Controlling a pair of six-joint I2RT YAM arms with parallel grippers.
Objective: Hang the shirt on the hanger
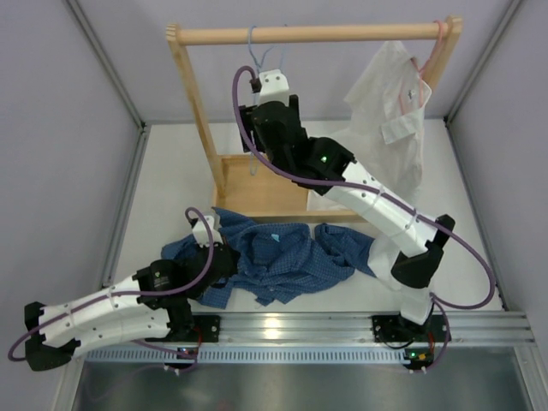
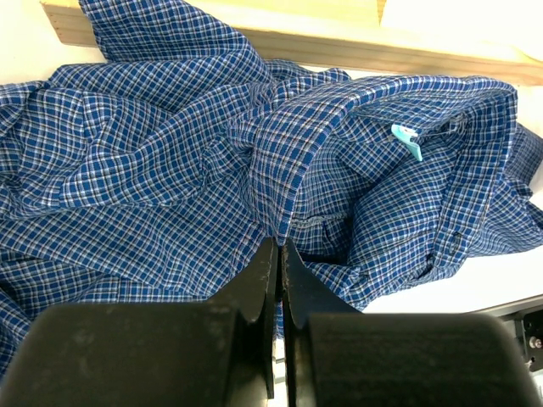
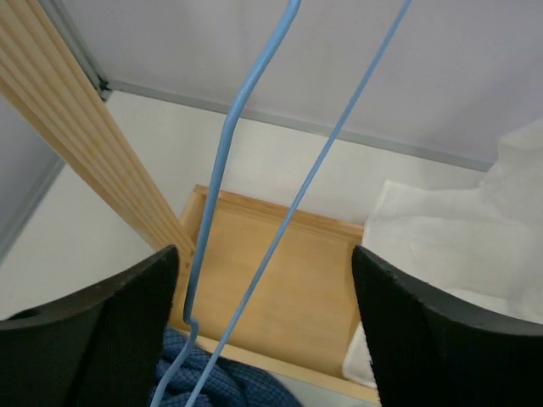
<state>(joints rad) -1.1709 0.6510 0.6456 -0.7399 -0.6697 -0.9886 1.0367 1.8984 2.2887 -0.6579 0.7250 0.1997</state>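
L tool [image 2: 278, 248] shut, R tool [image 3: 265, 254] open, raised.

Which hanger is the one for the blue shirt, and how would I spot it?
Look at the wooden rail across the top of the rack at the back. Near its left end hangs a thin wire hanger, the right pincer open around its wires. It is light blue and bare; the pink hanger at the right end carries a white shirt.

The shirt [image 1: 274, 257] is blue fine-checked, the hanger [image 3: 227, 127] light blue, the rack [image 1: 317, 34] pale wood.
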